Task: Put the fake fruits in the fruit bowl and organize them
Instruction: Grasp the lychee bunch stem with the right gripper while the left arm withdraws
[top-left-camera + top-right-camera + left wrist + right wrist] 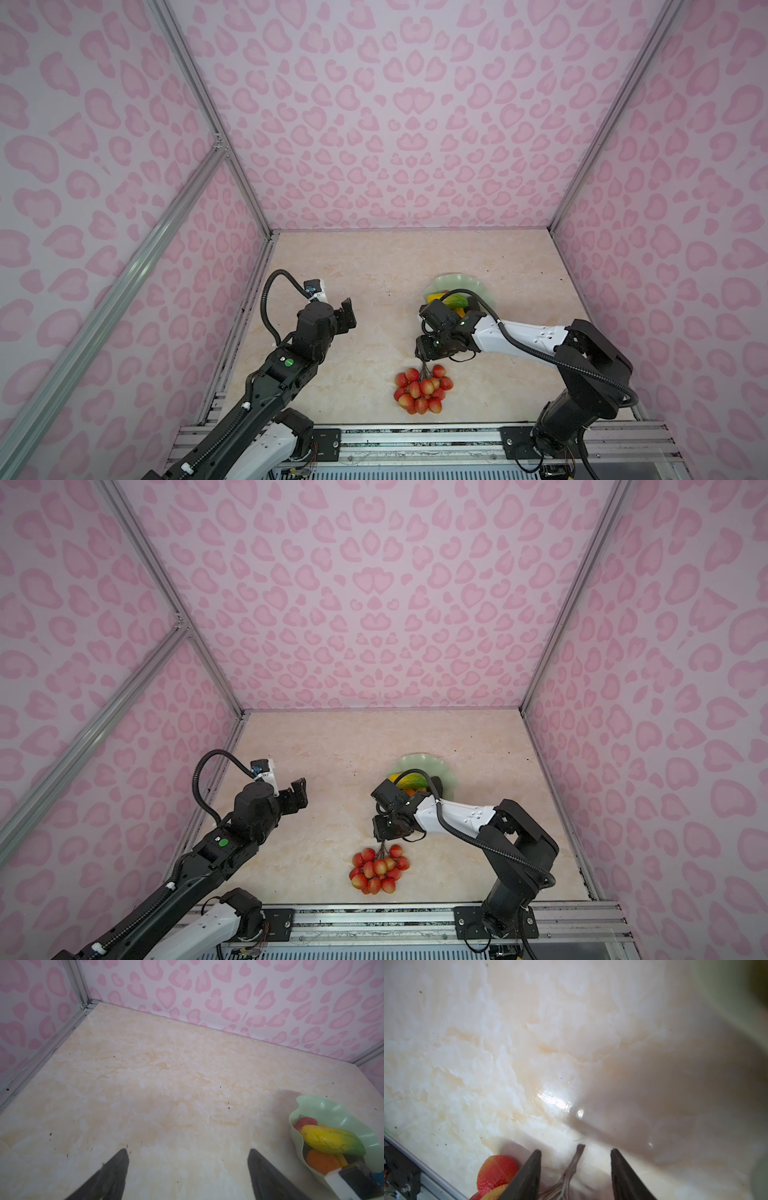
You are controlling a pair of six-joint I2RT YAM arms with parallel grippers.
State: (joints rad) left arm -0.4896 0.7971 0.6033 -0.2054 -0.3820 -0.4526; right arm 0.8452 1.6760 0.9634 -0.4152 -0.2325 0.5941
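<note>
The cluster of red-pink balls (422,390) (378,870) lies on the table near the front edge. Its brown stem (574,1164) points up between the jaws of my right gripper (575,1150) (420,355), which is open with a gap on both sides of the stem. The pale green fruit bowl (455,280) (419,760) (324,1103) stands behind the right wrist. It holds a yellow-green fruit (332,1140), a red one (306,1122) and an orange one (322,1160). My left gripper (188,1151) (347,316) hangs open and empty over bare table on the left.
Pink patterned walls close the marble table (374,266) on three sides. A metal rail (415,440) runs along the front edge, close to the cluster. The right arm (519,336) reaches across in front of the bowl.
</note>
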